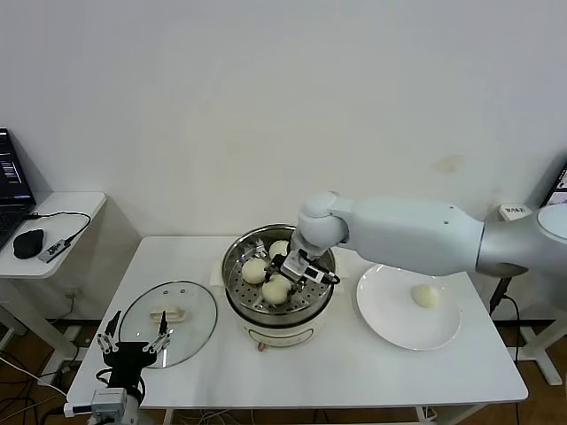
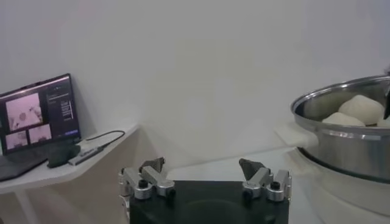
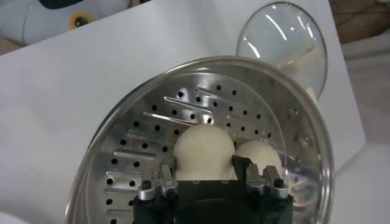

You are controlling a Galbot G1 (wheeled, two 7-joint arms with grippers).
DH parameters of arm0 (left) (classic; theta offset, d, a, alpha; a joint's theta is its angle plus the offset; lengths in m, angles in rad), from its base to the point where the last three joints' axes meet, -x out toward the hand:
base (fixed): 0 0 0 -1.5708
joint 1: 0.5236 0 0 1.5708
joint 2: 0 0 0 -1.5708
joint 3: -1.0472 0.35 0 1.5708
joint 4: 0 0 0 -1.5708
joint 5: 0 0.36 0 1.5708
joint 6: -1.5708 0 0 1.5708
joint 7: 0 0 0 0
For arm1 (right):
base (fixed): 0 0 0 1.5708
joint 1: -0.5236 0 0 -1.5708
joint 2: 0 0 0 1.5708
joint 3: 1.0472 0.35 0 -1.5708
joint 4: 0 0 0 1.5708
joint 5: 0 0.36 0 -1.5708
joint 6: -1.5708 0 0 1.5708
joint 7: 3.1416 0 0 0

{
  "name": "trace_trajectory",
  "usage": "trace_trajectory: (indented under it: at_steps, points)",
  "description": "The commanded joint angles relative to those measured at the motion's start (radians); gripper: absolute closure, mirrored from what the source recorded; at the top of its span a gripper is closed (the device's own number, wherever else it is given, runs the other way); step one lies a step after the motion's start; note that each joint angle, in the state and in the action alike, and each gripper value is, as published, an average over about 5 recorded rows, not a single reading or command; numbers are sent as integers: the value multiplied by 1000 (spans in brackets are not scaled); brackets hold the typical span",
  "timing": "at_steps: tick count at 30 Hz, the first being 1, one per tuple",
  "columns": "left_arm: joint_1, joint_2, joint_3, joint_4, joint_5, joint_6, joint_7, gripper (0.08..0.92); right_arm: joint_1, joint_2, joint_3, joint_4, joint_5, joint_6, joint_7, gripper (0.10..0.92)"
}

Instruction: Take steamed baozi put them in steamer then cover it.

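Observation:
The steamer point(image 1: 266, 315) stands mid-table, its perforated steel basket point(image 3: 140, 131) holding three baozi. My right gripper point(image 1: 283, 271) reaches down into the basket, shut on the front baozi point(image 1: 276, 289), whose sides its fingers press point(image 3: 204, 146). A second baozi point(image 3: 261, 155) lies right beside it, and a third point(image 1: 279, 249) sits at the back. One more baozi point(image 1: 426, 296) rests on the white plate point(image 1: 390, 314). The glass lid point(image 1: 168, 310) lies flat on the table to the left. My left gripper point(image 1: 133, 332) is parked open at the table's front left corner.
A side table at the far left carries a laptop point(image 2: 39, 115), a mouse point(image 1: 28, 242) and a cable. The steamer's rim and wall point(image 2: 341, 143) rise to the side of my left gripper point(image 2: 203, 165). The lid point(image 3: 283, 36) lies beyond the basket's left rim.

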Motion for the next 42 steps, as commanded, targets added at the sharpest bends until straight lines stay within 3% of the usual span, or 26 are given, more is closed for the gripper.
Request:
trace_trajectory:
  at_steps: [1, 7, 16, 24, 35, 42]
  points:
    - [0, -1, 1, 2, 0, 0, 0, 177, -8, 12, -3, 3, -23, 23, 2, 431]
    - [0, -1, 0, 1, 0, 0, 0, 177, 2, 10, -8, 8, -15, 21, -2, 409]
    - [0, 1, 1, 0, -1, -1, 0, 177, 73, -49, -5, 37, 16, 9, -2, 212]
    - [-1, 10, 0, -5, -4, -1, 1, 177, 129, -203, 38, 104, 81, -95, -1, 203]
    - [-5, 29, 6, -6, -4, 1, 2, 177, 135, -501, 100, 203, 116, -403, -69, 203]
    - [-5, 51, 20, -20, -2, 3, 4, 177, 10, -707, 164, 222, 86, -462, -73, 203]
